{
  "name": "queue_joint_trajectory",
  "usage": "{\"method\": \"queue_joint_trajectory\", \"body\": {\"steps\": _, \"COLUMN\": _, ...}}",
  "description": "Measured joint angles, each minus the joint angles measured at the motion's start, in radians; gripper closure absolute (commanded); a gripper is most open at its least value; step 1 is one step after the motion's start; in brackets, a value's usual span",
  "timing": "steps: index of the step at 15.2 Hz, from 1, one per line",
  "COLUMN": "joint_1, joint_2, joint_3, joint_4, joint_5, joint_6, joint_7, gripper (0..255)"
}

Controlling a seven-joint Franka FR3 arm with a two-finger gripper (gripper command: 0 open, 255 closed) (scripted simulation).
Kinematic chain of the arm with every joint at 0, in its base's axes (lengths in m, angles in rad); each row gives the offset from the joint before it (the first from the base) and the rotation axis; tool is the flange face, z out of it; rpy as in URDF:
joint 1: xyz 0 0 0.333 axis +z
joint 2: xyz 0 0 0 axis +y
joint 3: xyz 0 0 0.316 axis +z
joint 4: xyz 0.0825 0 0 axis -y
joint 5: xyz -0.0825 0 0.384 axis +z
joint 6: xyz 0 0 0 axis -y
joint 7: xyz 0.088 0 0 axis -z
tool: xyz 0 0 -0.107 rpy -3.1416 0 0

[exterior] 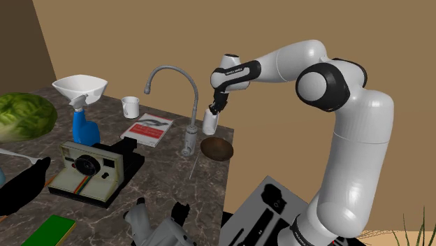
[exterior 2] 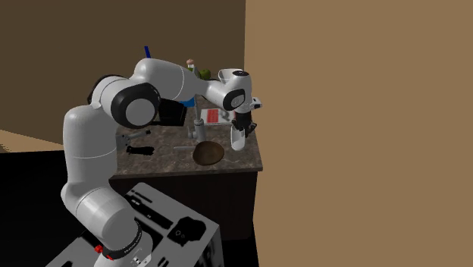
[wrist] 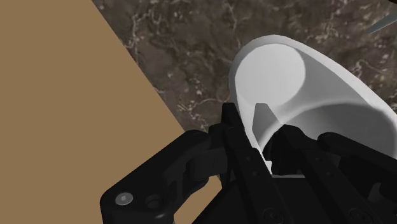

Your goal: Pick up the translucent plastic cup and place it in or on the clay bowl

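White cup (exterior: 210, 123) | fingers (wrist: 240, 145) clamped on its rim | just beside brown bowl (exterior: 216, 147) | dark stone counter (exterior: 162, 170)

This looks like a kitchen: a dark stone counter (exterior: 164, 171) against tan walls (exterior: 140, 35), with a curved tap (exterior: 189, 140) and a cabbage (exterior: 24, 115).

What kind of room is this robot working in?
Most likely a kitchen: a dark stone-patterned counter with a curved faucet, a head of lettuce and a brown bowl on it.
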Motion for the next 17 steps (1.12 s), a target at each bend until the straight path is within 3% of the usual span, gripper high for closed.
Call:
{"method": "queue_joint_trajectory", "body": {"steps": 5, "joint_1": 0.002, "joint_2": -0.008, "joint_3": -0.001, "joint_4": 0.003, "joint_5": -0.003, "joint_6": -0.012, "joint_7": 0.003, "gripper": 255}}
{"method": "queue_joint_trajectory", "body": {"steps": 17, "joint_1": 0.006, "joint_2": -0.061, "joint_3": -0.006, "joint_4": 0.092, "joint_5": -0.018, "joint_6": -0.152, "joint_7": 0.012, "gripper": 255}}
